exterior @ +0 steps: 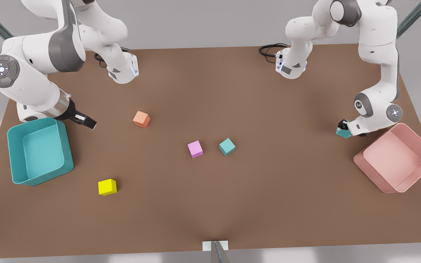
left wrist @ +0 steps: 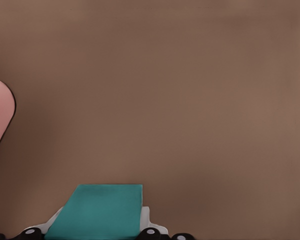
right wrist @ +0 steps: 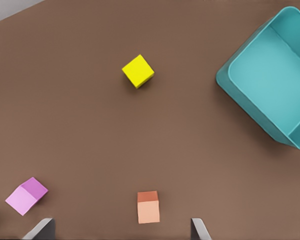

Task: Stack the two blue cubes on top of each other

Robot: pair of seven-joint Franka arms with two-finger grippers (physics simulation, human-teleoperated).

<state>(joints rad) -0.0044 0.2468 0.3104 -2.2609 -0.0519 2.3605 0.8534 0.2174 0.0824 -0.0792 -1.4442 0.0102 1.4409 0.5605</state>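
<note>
Blue cube one [left wrist: 101, 210] sits clamped in the left gripper [exterior: 343, 128] just beside the pink bin [exterior: 397, 160]; cube two [exterior: 227, 147] rests beside the purple cube [exterior: 195, 149]. Pick-up looks done, so next comes carrying it over cube two, squarely aligned. The right gripper [exterior: 86, 121] waits near the teal bin [exterior: 38, 151], fingers apart.

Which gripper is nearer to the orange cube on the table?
The right gripper. It hovers open beside the teal bin, a short way from the orange cube. The left gripper is far across the table, holding a blue cube by the pink bin.
</note>
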